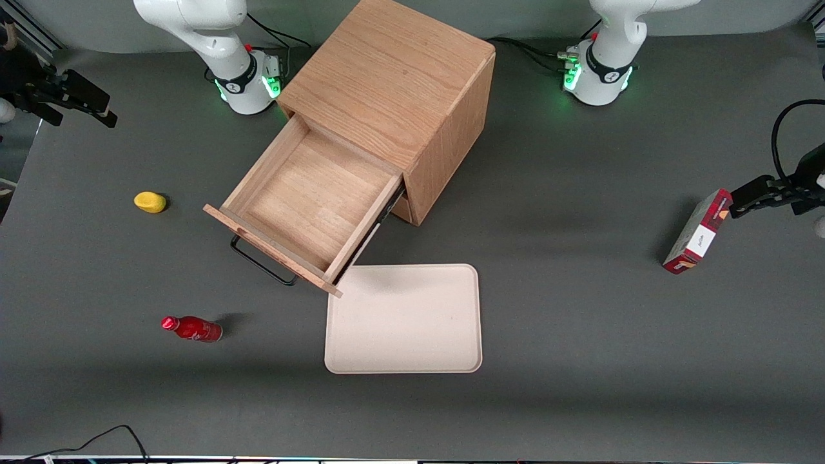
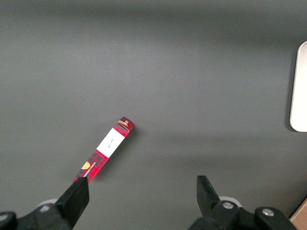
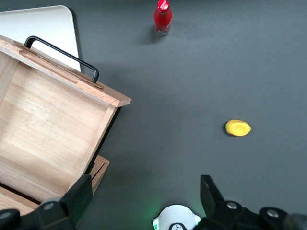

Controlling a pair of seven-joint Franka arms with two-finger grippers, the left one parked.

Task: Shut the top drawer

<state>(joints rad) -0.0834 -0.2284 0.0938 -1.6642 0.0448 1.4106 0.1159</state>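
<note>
The top drawer (image 1: 309, 193) (image 3: 48, 129) of the light oak cabinet (image 1: 393, 84) stands pulled far out, and its shallow wooden box is empty. Its thin black wire handle (image 1: 261, 261) (image 3: 62, 52) runs along the drawer front, which faces the front camera at a slant. My gripper (image 1: 109, 111) (image 3: 145, 187) hovers above the table toward the working arm's end, well apart from the drawer. It is open, with only bare table and the arm's base showing between the fingers. The lower drawer is hidden under the open one in the front view.
A beige tray (image 1: 412, 322) (image 3: 43, 28) lies on the table just in front of the drawer's front. A red bottle (image 1: 193, 328) (image 3: 163, 19) and a yellow lump (image 1: 149, 202) (image 3: 238, 128) lie toward the working arm's end. A red box (image 1: 696, 235) (image 2: 103, 151) stands toward the parked arm's end.
</note>
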